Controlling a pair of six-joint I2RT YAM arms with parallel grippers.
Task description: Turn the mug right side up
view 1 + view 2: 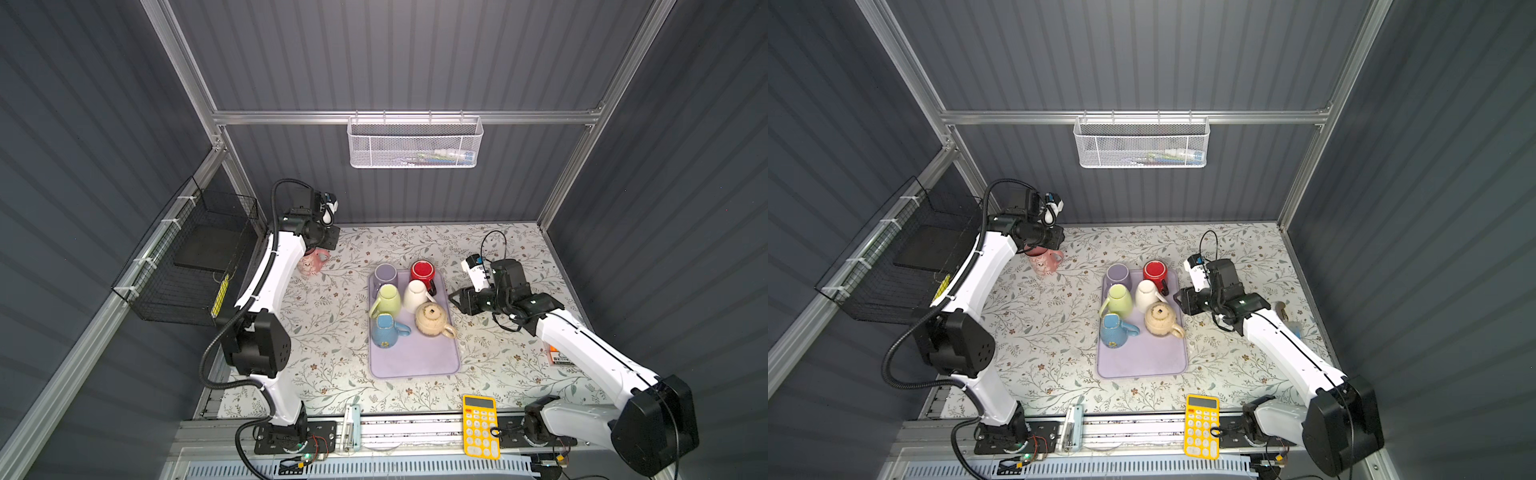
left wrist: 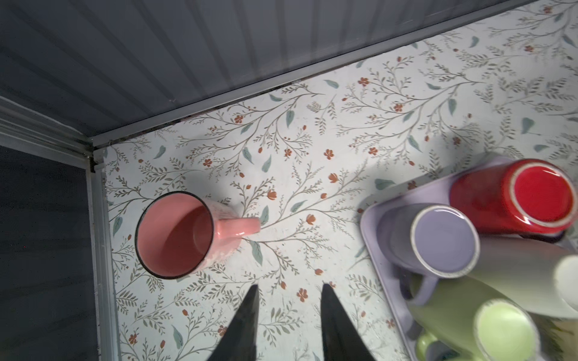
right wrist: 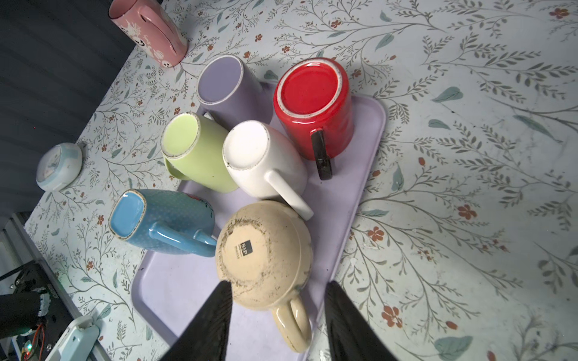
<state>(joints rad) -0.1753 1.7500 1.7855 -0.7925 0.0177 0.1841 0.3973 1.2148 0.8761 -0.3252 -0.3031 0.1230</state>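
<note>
Far left corner of the desk (image 2: 344, 131): pink mug (image 2: 175, 234) stands mouth-up, looks done. My left gripper (image 2: 290, 286) hangs near it, jaws apart, empty. My right gripper (image 3: 279, 283), jaws apart and empty, lines up on the inverted beige mug (image 3: 262, 250) at the right edge of the tray (image 3: 175, 290), probably next to flip

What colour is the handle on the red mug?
The upside-down red ceramic mug has a black handle, clearest in the right wrist view.

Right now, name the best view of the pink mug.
Left wrist view: the pink mug stands whole, mouth up, handle clear. Right wrist view catches its side at the frame edge; both top views show it small, partly behind the left arm.
</note>
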